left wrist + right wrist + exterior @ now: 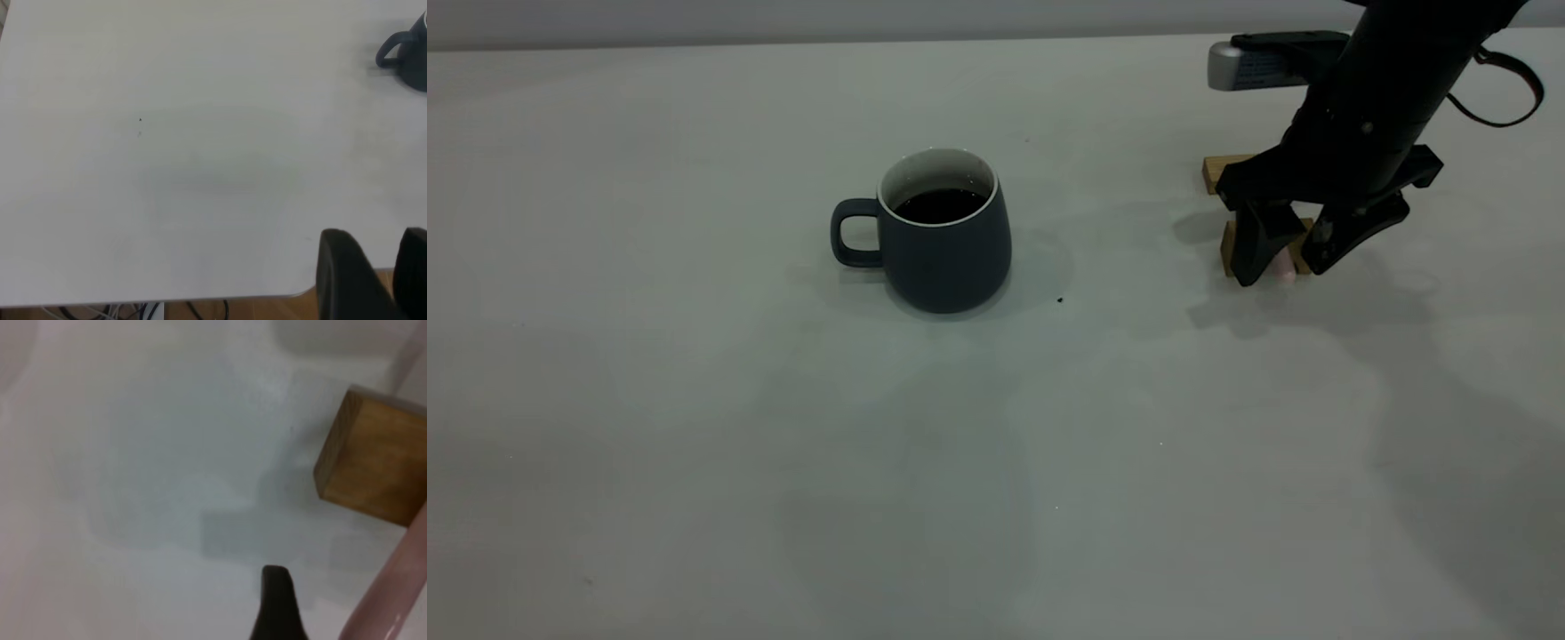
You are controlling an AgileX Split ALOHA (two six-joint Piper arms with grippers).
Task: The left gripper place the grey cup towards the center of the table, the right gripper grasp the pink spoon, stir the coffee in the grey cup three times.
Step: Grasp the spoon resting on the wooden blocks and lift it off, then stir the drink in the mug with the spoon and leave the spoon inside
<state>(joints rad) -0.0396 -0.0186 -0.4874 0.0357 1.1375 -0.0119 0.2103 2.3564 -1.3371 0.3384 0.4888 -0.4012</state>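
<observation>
The cup stood upright near the middle of the table, its handle pointing left, with dark coffee lying still inside below the white rim. Nothing touched it.

Far off to the right, the right gripper had its tips down at the table, among the wooden blocks. Its two fingers stood a little apart, one on either side of the spoon, of which only a small pale pink bit of handle showed between them from the outside camera. I could not tell whether the fingers pressed on the handle or merely flanked it. From the wrist camera the pink handle ran beside one dark fingertip, and one block sat just beyond, with the handle crossing over it.

The left gripper was out of the outside view. Its own camera showed its two dark fingers with a gap between them, over the table's edge, well apart from the cup, which sat at the far corner of that view.
</observation>
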